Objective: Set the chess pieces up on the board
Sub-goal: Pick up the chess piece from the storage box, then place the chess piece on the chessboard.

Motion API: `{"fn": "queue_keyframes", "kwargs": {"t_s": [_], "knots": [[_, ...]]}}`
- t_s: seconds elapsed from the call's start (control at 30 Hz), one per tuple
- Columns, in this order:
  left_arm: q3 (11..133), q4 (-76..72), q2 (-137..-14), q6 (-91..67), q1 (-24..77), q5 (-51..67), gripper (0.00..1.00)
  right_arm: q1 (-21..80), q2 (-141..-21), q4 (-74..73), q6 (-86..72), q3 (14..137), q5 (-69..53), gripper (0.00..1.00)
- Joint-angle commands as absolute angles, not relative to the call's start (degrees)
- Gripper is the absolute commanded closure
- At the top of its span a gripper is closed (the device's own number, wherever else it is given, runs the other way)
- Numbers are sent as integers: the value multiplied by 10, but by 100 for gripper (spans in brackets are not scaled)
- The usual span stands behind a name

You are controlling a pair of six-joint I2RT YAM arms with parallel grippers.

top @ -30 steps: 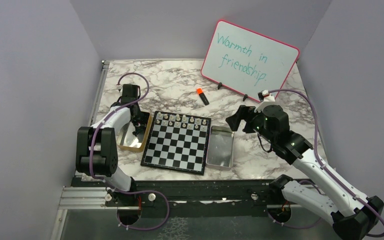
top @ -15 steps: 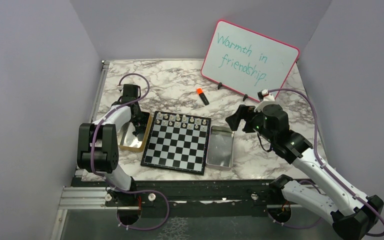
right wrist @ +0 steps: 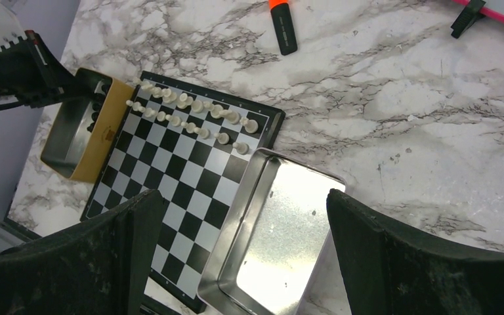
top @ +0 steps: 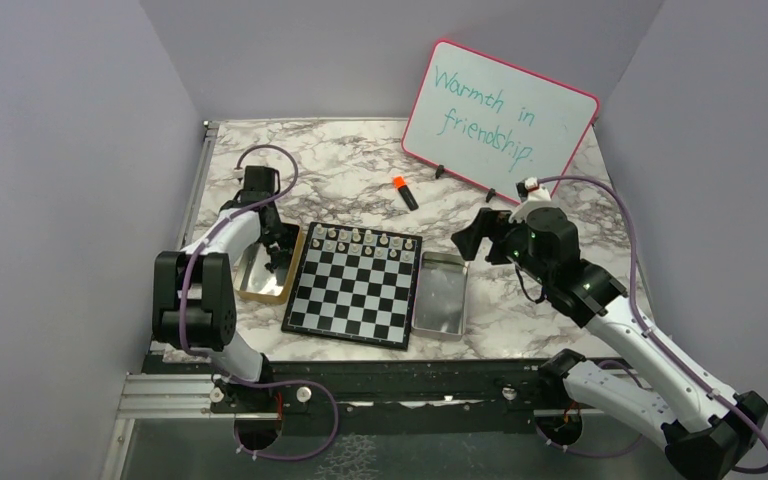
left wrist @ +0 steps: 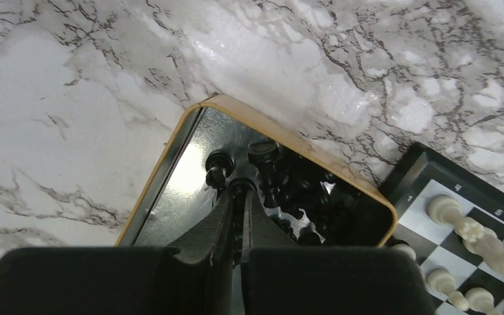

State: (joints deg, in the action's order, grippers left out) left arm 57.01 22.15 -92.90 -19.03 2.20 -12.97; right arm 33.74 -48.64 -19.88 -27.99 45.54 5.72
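Note:
The board lies mid-table with pale chess pieces in two rows along its far edge, also seen as white pieces in the right wrist view. Black chess pieces lie heaped in the gold tray left of the board. My left gripper reaches down into that tray, shut on nothing, with a black chess piece right by the tips. My right gripper hovers wide open above the silver tray, holding nothing.
A gold tray touches the board's left side and a silver tray its right. An orange-capped marker lies behind the board. A pink-rimmed whiteboard leans at the back right. Walls enclose the table.
My left gripper's jaws have closed beside a black piece in the gold tray. The right arm has barely shifted.

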Motion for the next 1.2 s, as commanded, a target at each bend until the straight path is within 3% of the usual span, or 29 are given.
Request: {"fn": "queue_keyframes", "kwargs": {"t_s": [0.0, 0.43, 0.73, 1.17], "knots": [[595, 243, -857, -178, 18, -110, 97, 335, -484, -208, -277, 476, 66, 1], [580, 298, -735, -178, 43, 53, 97, 335, -477, -254, -255, 480, 104, 1], [566, 359, -666, -193, 220, 23, 97, 335, -440, -269, -248, 463, 106, 2], [494, 395, -597, -306, 396, -18, 97, 335, -440, -296, -245, 480, 147, 2]]}}
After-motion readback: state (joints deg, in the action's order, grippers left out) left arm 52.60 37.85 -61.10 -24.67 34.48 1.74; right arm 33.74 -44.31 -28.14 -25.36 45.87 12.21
